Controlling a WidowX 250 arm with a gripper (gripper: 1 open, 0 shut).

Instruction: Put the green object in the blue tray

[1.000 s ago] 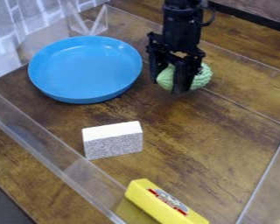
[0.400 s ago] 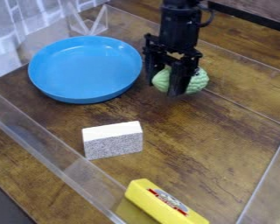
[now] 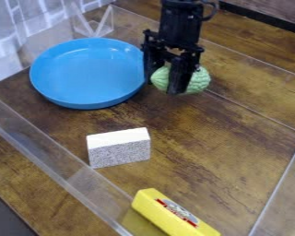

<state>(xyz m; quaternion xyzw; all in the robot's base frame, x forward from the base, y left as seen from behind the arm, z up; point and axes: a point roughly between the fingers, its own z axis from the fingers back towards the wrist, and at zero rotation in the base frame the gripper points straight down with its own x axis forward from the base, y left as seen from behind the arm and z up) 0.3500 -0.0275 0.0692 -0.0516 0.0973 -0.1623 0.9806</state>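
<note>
The blue tray [image 3: 88, 72], a round, shallow dish with a raised rim, lies flat at the far left of the wooden table [image 3: 175, 152]. The black gripper [image 3: 175, 76] is just right of the tray. Relative to the earlier frame, the gripper and the green object [image 3: 191, 77] have shifted left, toward the tray. The gripper fingers are clamped on the green object, a bumpy, light green toy vegetable; part of it is hidden behind them. The green object is outside the tray, to the right of its rim. The yellow bar [image 3: 173, 214] lies at the near edge of the view. The grey-white block [image 3: 119, 147] rests left of the bar and farther back. Both are unchanged in position.
</note>
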